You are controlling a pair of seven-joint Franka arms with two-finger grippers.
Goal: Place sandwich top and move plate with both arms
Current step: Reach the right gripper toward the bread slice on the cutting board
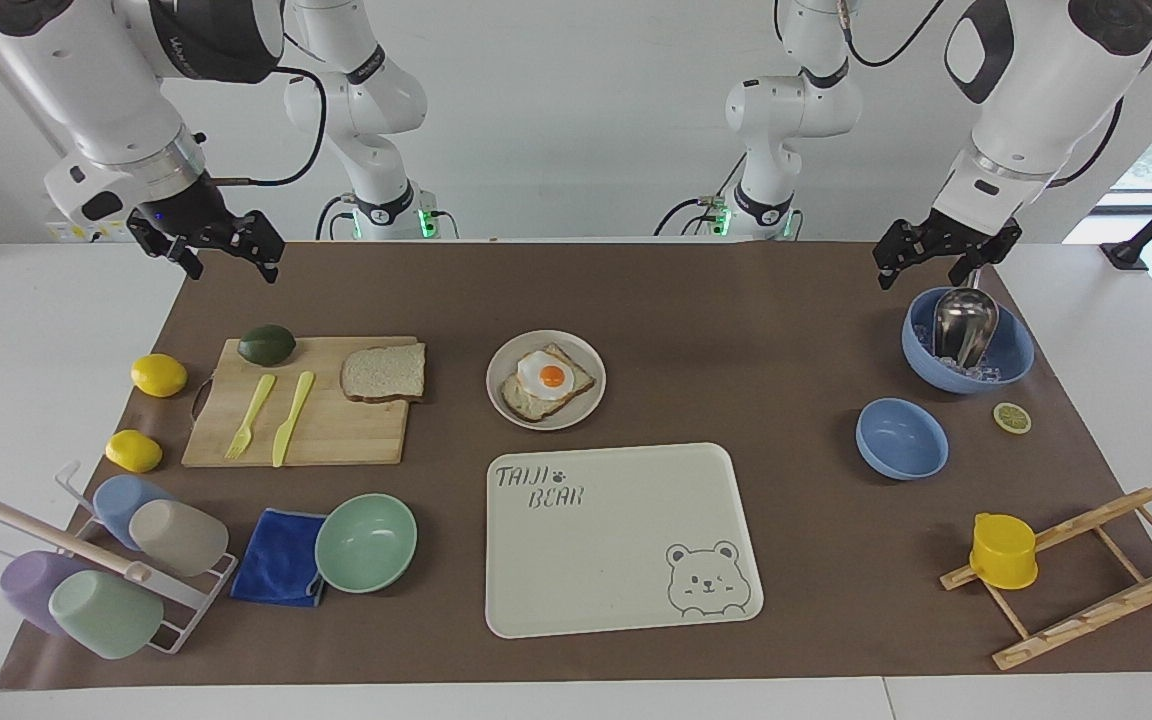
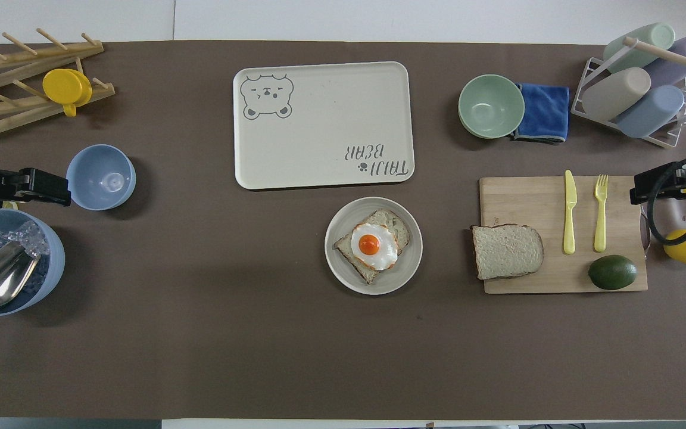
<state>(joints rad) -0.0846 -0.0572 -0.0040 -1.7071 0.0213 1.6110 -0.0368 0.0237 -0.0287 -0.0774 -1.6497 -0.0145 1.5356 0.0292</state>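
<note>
The sandwich top (image 1: pixel 383 373) is a plain bread slice lying on the wooden cutting board (image 1: pixel 336 435), at the board's end nearest the plate; it also shows in the overhead view (image 2: pixel 507 251). The plate (image 1: pixel 502 392) sits mid-table and holds a toast with a fried egg (image 1: pixel 548 380); the plate (image 2: pixel 404 269) and egg toast (image 2: pixel 373 244) also show from overhead. My right gripper (image 1: pixel 228 265) (image 2: pixel 646 189) hangs open and empty, raised over the right arm's end of the cutting board. My left gripper (image 1: pixel 926 272) hangs open and empty over the blue ice bowl (image 2: pixel 51 189).
A cream bear tray (image 1: pixel 616 540) lies farther from the robots than the plate. On the board are an avocado (image 1: pixel 267 344), a fork (image 1: pixel 251 415) and a knife (image 1: pixel 292 418). Two lemons (image 1: pixel 158 375), a mint bowl (image 1: pixel 366 542), a blue cloth (image 1: pixel 279 556), a cup rack (image 1: pixel 106 560), two blue bowls (image 1: pixel 901 438), a wooden rack (image 1: pixel 1086 570).
</note>
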